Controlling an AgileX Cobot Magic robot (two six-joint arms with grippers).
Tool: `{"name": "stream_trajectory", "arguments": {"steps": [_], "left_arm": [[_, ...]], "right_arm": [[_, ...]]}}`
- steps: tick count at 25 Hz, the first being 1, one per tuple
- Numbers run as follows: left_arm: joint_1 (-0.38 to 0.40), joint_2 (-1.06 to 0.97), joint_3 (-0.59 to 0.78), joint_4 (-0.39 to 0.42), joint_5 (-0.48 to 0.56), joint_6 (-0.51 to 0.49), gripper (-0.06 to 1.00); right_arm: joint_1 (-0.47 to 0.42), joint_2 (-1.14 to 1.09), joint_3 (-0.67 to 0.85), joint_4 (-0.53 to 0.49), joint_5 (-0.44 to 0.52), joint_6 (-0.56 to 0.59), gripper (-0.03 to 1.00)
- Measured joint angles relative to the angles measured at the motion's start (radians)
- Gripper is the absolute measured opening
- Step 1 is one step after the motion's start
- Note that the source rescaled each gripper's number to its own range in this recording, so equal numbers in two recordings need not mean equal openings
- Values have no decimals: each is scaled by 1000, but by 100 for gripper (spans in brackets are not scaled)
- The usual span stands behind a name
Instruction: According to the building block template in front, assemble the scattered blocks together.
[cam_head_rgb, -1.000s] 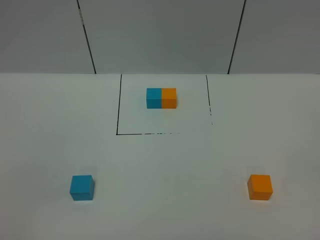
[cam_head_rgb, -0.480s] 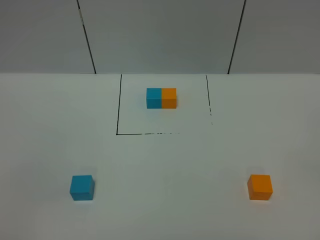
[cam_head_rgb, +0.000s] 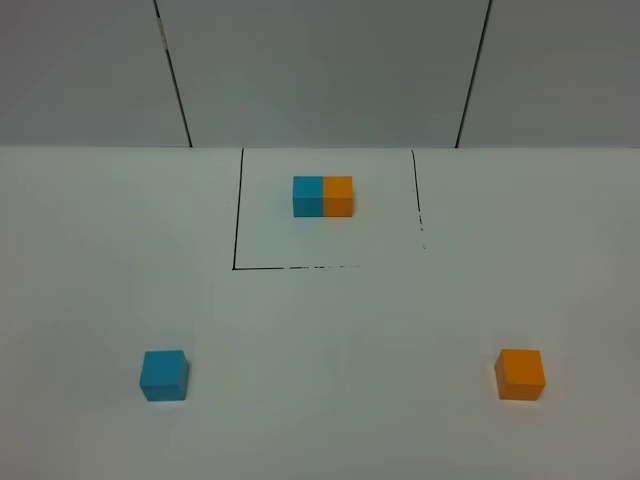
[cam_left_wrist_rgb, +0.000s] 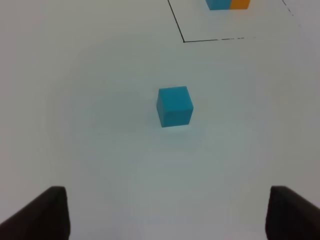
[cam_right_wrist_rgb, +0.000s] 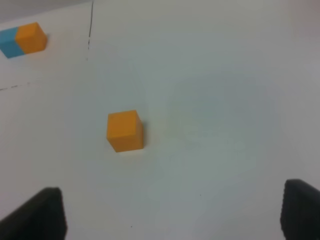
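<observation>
The building block template (cam_head_rgb: 322, 196), a blue-orange bar, lies inside a black-outlined square at the back centre. The scattered blocks rest apart on the white table: a blue cube (cam_head_rgb: 164, 375) at front left and an orange cube (cam_head_rgb: 520, 374) at front right. No gripper shows in the exterior high view. In the left wrist view my left gripper (cam_left_wrist_rgb: 167, 220) is open, its dark fingertips (cam_left_wrist_rgb: 42, 215) wide apart, with the blue cube (cam_left_wrist_rgb: 174, 106) some way ahead of it. My right gripper (cam_right_wrist_rgb: 170, 215) is open too, and the orange cube (cam_right_wrist_rgb: 125, 130) lies ahead of it, nearer one finger.
A black line (cam_head_rgb: 236, 220) marks the square around the template. The template (cam_left_wrist_rgb: 227, 4) shows at the edge of the left wrist view and also far off as the template (cam_right_wrist_rgb: 22, 39) in the right wrist view. A grey panelled wall (cam_head_rgb: 320, 70) rises behind the table.
</observation>
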Motion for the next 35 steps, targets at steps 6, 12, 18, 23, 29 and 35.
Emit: {"name": "stream_trajectory", "arguments": {"steps": [6,12,18,23,29,35], "left_arm": [[0,140,-31,0,-72,-9,76],[0,465,-117,-4,-140,-4,87],[-32,798,-248,-5,-170,15,89],[-97,1047,-350,11,-179,-3,89],[-208,1277,-421,69,-210,-98,89],[-349,1458,-517,217,-220,-295,89]], "right_arm": [[0,0,0,0,0,0,72],[0,0,0,0,0,0,72],[0,0,0,0,0,0,72],[0,0,0,0,0,0,72],[0,0,0,0,0,0,72],[0,0,0,0,0,0,72]]}}
